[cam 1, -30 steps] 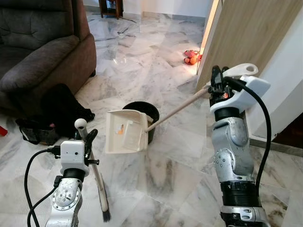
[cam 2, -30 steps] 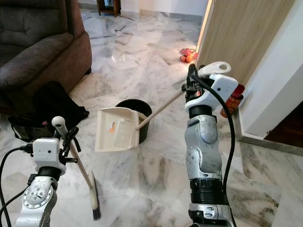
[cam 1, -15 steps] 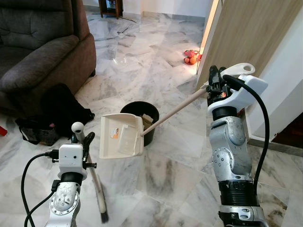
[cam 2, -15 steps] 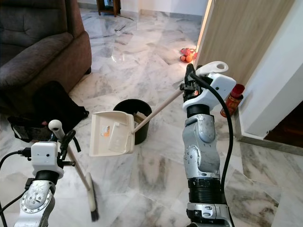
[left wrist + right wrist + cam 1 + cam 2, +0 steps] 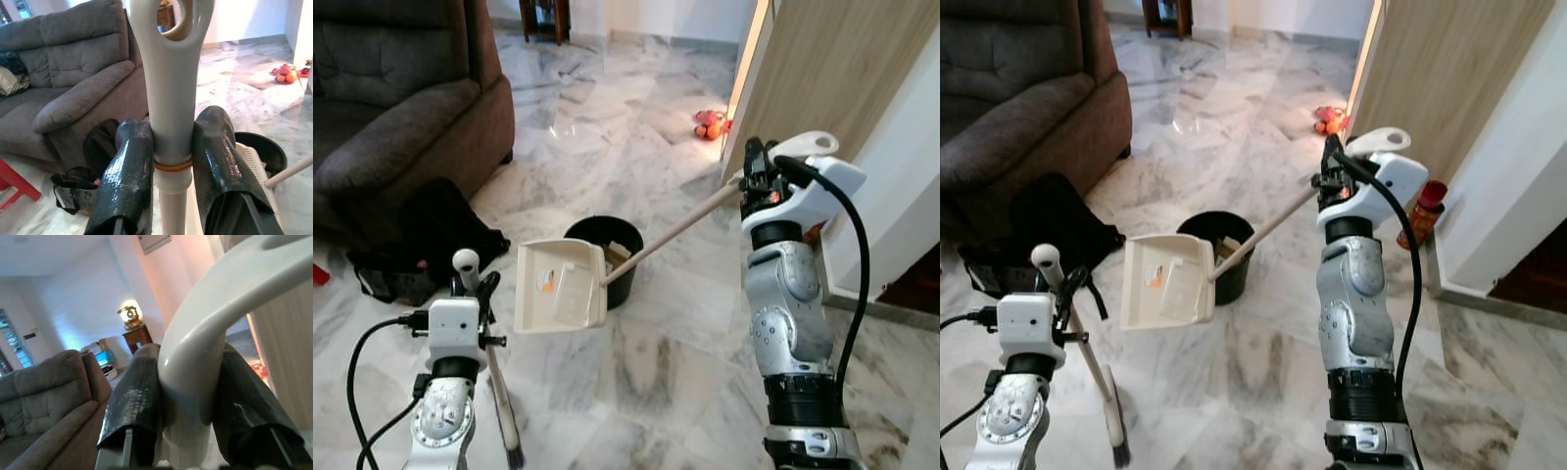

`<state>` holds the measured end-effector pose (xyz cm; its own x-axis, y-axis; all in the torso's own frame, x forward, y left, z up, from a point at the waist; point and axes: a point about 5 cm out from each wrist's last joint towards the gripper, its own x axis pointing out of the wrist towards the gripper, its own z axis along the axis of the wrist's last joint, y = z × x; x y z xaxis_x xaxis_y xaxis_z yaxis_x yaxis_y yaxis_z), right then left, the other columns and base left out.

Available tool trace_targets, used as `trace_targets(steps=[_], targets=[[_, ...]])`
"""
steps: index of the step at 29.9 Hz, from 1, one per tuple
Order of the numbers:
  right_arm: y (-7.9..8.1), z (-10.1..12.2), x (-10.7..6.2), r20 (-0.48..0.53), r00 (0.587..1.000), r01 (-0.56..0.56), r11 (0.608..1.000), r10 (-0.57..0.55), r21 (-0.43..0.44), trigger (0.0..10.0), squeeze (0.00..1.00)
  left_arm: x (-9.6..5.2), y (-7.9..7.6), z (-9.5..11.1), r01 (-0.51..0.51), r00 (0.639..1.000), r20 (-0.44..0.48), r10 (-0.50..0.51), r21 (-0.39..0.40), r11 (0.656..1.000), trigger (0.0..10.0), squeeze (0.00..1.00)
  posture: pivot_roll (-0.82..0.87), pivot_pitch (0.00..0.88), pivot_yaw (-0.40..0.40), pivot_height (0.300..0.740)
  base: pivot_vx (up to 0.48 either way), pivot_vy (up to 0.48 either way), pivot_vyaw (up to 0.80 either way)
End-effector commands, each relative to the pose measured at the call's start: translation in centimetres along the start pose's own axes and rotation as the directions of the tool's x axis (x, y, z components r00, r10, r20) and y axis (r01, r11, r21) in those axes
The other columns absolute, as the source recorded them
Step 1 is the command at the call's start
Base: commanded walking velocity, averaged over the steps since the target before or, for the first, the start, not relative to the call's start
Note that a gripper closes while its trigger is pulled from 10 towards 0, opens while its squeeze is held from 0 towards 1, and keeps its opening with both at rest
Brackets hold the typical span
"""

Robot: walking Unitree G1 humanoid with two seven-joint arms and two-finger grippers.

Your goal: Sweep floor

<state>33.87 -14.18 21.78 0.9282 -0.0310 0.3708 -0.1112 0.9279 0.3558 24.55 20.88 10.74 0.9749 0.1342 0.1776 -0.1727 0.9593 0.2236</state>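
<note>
Left gripper low at the near left, both black fingers pressed tight against the cream handle of a broom. Broom shaft slanting down to a narrow dark brush head resting on the marble floor. Rounded handle tip poking up above the wrist, with a hanging hole seen up close from the wrist camera.

Behind and to the left, a dark grey sofa, and a black bag slumped on the floor at its foot.

Centre of scene: cream dustpan, lifted off the floor and tilted, its open mouth facing up and toward the left. Small orange mark on the pan's inner face, too small to read; a pale flat scrap lying inside. Black round bin just behind the pan, partly covered by it, holding some pale rubbish.

Long cream pole running from the pan's back edge up and to the right. Right gripper raised at the right, fingers clamped on the looped white grip at the pole's top end.

Further right, a wooden door panel, small orange objects on the floor past it, and a red canister beside a white wall. No legible writing anywhere.
</note>
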Motion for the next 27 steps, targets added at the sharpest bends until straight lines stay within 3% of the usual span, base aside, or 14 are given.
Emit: trace_targets(steps=[1, 27], targets=[[0.8, 1.57, 0.43, 0.073, 0.997, -0.022, 0.999, 0.02, 0.037, 10.0, 0.0, 0.24, 0.38, 1.05, -0.017, 0.998, 0.06, 0.016, 0.024, 1.0, 10.0, 0.0, 0.18, 0.09, -0.014, 0.74, 0.382, 0.0, 0.0], [1.04, 1.7, 0.54, 0.075, 0.997, -0.03, 0.999, 0.027, 0.04, 10.0, 0.0, 0.44, 0.51, 1.29, -0.032, 0.997, 0.077, 0.03, 0.021, 0.999, 10.0, 0.0, 0.18, 0.087, -0.017, 0.74, 0.389, 0.0, 0.0]])
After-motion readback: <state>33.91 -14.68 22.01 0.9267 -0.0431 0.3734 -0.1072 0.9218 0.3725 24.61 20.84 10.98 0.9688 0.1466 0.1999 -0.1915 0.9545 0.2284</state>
